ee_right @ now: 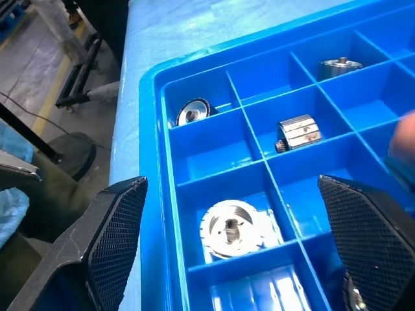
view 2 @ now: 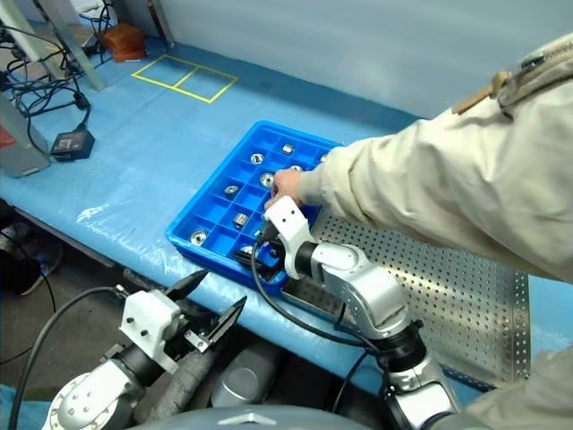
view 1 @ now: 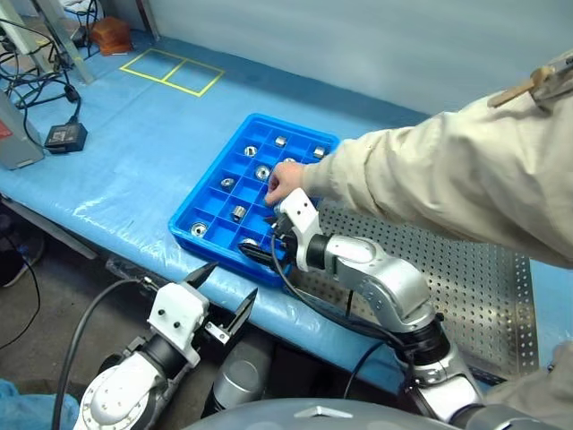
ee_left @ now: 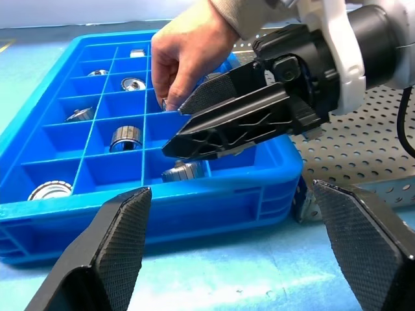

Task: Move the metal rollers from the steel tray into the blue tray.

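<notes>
The blue tray [view 1: 208, 208] lies on the blue-covered table and holds several metal rollers [view 1: 239, 213], one to a compartment. To its right lies the steel tray [view 1: 474, 278] with its perforated floor. My right gripper [view 1: 260, 253] hangs open over the blue tray's near edge, nothing between its fingers [ee_right: 120, 227]. A roller [ee_right: 231, 230] lies in the compartment right beneath it. A person's hand [view 1: 284, 179] reaches into the blue tray just beyond this gripper. My left gripper [view 1: 232, 279] is open and holds nothing, in front of the table's edge, pointing at the blue tray.
The person's beige sleeve [view 1: 430, 179] stretches over the steel tray from the right. At the table's far left are a black power adapter [view 1: 65, 136] with cables and a grey device [view 1: 13, 134]. Yellow tape squares [view 1: 172, 70] and a brown box [view 1: 111, 34] lie farther back.
</notes>
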You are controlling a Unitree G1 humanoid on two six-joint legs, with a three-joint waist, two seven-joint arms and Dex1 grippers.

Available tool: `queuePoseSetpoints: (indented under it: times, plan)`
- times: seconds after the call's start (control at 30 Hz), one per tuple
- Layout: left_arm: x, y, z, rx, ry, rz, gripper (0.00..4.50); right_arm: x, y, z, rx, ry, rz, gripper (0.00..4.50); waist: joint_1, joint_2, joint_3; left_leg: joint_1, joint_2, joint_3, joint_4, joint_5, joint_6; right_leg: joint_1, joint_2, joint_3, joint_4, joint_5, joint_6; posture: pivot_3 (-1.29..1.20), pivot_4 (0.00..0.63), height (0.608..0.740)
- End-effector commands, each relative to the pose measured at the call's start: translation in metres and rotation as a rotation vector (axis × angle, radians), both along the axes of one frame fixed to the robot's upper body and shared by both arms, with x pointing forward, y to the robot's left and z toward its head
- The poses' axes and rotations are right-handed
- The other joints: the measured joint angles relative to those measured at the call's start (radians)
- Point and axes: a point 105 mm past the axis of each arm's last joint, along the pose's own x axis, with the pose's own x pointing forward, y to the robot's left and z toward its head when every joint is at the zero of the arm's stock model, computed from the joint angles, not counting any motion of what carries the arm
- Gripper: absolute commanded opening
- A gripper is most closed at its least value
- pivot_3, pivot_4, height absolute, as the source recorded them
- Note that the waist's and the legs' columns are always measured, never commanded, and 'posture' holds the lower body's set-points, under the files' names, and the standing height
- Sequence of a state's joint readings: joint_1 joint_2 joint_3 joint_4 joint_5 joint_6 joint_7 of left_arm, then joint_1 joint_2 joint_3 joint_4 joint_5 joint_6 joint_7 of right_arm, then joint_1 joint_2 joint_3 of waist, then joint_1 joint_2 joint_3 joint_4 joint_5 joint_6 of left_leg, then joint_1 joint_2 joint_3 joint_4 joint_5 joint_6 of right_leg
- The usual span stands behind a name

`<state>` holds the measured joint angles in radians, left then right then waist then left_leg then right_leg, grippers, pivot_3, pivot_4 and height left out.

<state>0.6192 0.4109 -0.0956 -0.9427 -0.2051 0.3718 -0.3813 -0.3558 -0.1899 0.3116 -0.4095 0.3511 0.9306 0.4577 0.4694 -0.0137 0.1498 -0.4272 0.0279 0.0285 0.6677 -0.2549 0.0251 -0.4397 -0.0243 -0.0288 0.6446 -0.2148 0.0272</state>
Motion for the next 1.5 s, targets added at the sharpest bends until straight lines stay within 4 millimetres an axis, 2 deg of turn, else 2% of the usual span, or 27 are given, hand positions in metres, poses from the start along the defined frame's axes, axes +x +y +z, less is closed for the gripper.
queuePoseSetpoints:
  times: [0.03,0.17,0.4,0.67,0.97,1.07,1.23,1.5]
  plan:
    - [0.002,-0.006,0.005,-0.011,-0.008,-0.064,4.37,-0.004,-0.012,0.01,0.027,-0.023,-0.032,4.45,-0.007,0.001,-0.001,0.0,0.0,0.0,0.0,0.0,0.0,0.001,0.0,0.0,0.0,0.0,0.0,0.39,0.15,0.74]
    - [0.006,-0.007,0.005,-0.005,-0.011,-0.098,4.37,-0.007,-0.02,0.008,0.023,-0.011,-0.076,4.45,-0.039,0.003,-0.002,0.0,0.0,-0.002,0.002,0.0,0.0,0.003,0.0,-0.001,0.0,0.0,0.0,0.35,0.15,0.74]
    - [0.02,-0.004,0.009,0.015,-0.034,-0.101,4.37,-0.006,-0.031,0.008,0.013,-0.03,-0.158,4.45,-0.136,0.007,-0.004,0.001,0.0,-0.007,0.007,0.0,0.0,0.009,0.0,-0.005,0.0,-0.002,-0.004,0.29,0.15,0.74]
    - [0.044,0.006,0.018,0.031,-0.071,-0.072,4.37,0.004,-0.061,0.009,-0.014,-0.07,-0.316,4.45,-0.246,0.008,-0.005,0.002,-0.001,-0.011,0.012,0.0,0.0,0.013,0.0,-0.006,0.001,-0.002,-0.004,0.22,0.15,0.74]
    - [0.055,0.0,0.02,0.038,-0.087,-0.136,4.37,0.001,-0.067,0.011,0.0,-0.081,-0.374,4.45,-0.38,0.008,-0.005,0.005,0.0,-0.015,0.012,0.0,0.001,0.015,0.0,-0.002,0.003,-0.001,-0.005,0.14,0.15,0.74]
    - [0.058,-0.002,0.021,0.04,-0.091,-0.15,4.37,0.002,-0.07,0.011,-0.002,-0.087,-0.403,4.45,-0.401,0.009,-0.004,0.011,0.001,-0.013,0.012,0.0,0.001,0.019,0.0,0.001,0.004,-0.002,-0.006,0.13,0.15,0.74]
    - [0.061,-0.009,0.021,0.032,-0.092,-0.178,4.37,0.016,-0.091,-0.001,-0.042,-0.067,-0.556,4.45,-0.415,0.009,-0.004,0.016,0.003,-0.012,0.012,0.0,0.001,0.023,-0.001,0.001,0.004,-0.002,-0.006,0.12,0.15,0.74]
    - [0.056,-0.024,0.016,0.0,-0.078,-0.226,4.37,0.043,-0.08,-0.026,-0.035,-0.008,-0.624,4.45,-0.431,0.009,-0.004,0.017,0.003,-0.009,0.011,0.0,0.001,0.022,0.0,0.006,0.004,-0.002,-0.006,0.12,0.15,0.74]
